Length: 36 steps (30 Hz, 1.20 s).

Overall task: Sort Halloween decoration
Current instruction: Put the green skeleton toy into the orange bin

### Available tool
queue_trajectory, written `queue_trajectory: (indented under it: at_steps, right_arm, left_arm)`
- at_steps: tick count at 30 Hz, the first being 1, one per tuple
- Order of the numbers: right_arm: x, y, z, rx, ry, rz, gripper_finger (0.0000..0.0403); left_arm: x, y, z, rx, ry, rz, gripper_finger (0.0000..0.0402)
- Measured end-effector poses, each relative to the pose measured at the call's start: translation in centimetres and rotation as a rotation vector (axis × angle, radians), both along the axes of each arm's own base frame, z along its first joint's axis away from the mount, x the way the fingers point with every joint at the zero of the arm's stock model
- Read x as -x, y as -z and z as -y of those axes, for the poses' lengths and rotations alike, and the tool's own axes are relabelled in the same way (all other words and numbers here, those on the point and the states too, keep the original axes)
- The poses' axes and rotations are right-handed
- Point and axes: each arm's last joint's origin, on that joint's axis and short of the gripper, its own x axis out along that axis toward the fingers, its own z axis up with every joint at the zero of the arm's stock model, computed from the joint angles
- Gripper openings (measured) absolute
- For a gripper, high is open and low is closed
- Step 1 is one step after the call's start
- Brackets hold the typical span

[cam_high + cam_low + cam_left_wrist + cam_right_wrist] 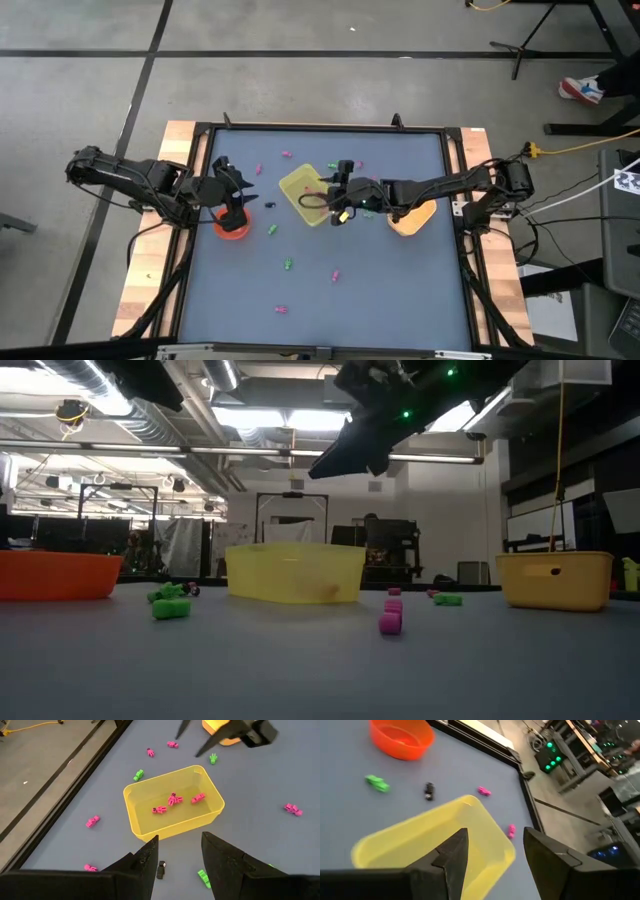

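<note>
The tiny trinkets lie scattered on the blue-grey table: pink ones (335,274), green ones (288,264) and a black one (161,868). Three pink trinkets (174,799) lie on the floor of the yellow tray (303,195). My right gripper (492,845) hangs open above the tray's right part and holds nothing. My left gripper (179,855) is open too. It hovers over the table by the red-orange bowl (232,228), left of the tray, and holds nothing.
An orange-yellow bowl (412,217) sits on the table right of the tray, under the right arm. Pink trinkets (484,791) lie between the tray and the table's far edge. More trinkets (170,605) dot the near half of the table, and its raised black rim (320,128) runs around it.
</note>
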Motion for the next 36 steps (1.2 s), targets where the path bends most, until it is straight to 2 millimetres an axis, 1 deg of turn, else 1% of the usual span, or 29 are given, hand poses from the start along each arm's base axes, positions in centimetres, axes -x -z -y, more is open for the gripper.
queue_trajectory:
  at_steps: [4,9,16,21,24,28,32,36]
  right_arm:
    - [0.1,0.0,2.1,-0.013,0.035,-0.002,0.0189]
    - [0.6,0.4,5.7,-0.051,0.075,-0.042,0.0189]
    - [2.4,1.4,11.1,-0.181,0.069,-0.130,0.0189]
    - [3.8,1.8,13.9,-0.276,0.047,-0.145,0.0189]
    - [4.4,1.9,15.0,-0.316,0.027,-0.134,0.0189]
    - [4.5,2.3,15.6,-0.345,0.010,-0.134,0.0189]
    - [4.0,3.8,16.0,-0.362,0.005,-0.150,0.0189]
    - [3.3,5.9,16.4,-0.375,0.020,-0.186,0.0189]
  left_arm:
    - [0.0,0.0,0.0,0.000,0.000,0.000,0.0134]
    - [0.0,0.0,0.0,0.000,0.000,0.000,0.0134]
    - [0.0,0.0,0.0,0.000,0.000,0.000,0.0134]
    - [0.0,0.0,0.0,0.000,0.000,0.000,0.0134]
    - [0.0,0.0,0.0,0.000,0.000,0.000,0.0134]
    - [0.0,0.0,0.0,0.000,-0.001,0.000,0.0134]
    - [0.0,0.0,0.0,0.000,-0.001,0.000,0.0134]
    - [0.0,0.0,0.0,0.000,-0.001,0.000,0.0134]
